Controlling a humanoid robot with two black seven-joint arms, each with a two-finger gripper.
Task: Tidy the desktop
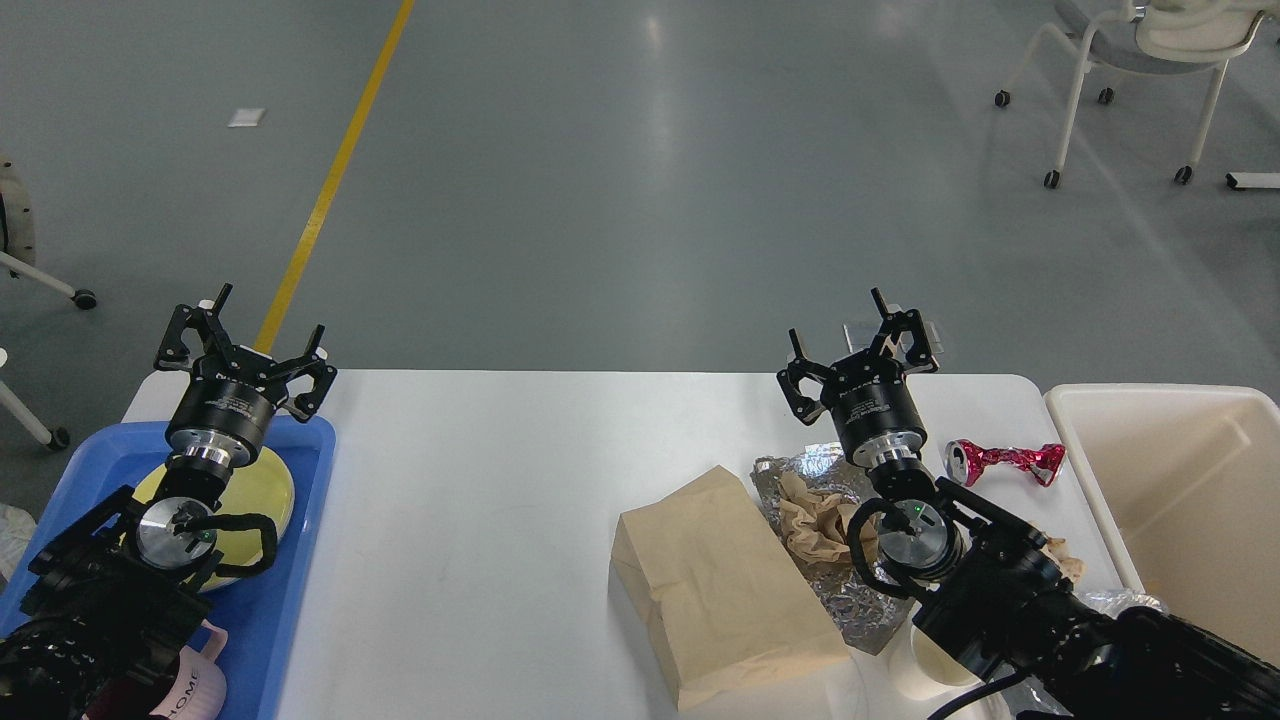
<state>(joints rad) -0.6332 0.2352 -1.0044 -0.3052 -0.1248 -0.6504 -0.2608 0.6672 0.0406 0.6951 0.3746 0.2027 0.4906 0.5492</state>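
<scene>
The large white rectangular counter (pixel 480 480) with rounded corners spreads below me, its middle bare. My left hand (pixel 245 335) hangs over the far corner of the blue plastic tray (pixel 300 500), fingers spread wide and holding nothing; a round yellow plate (pixel 262 490) lies in the tray under my arm. My right hand (pixel 860 335) is also spread wide and empty, raised above the counter's far edge. My right forearm partly covers a crumpled silver foil sheet (pixel 800 468) with a wad of brown paper (pixel 812 515) on it. A tan paper bag (pixel 715 585) lies flat just beside them. A crushed pink can (pixel 1005 460) lies near the beige plastic bin (pixel 1175 500).
</scene>
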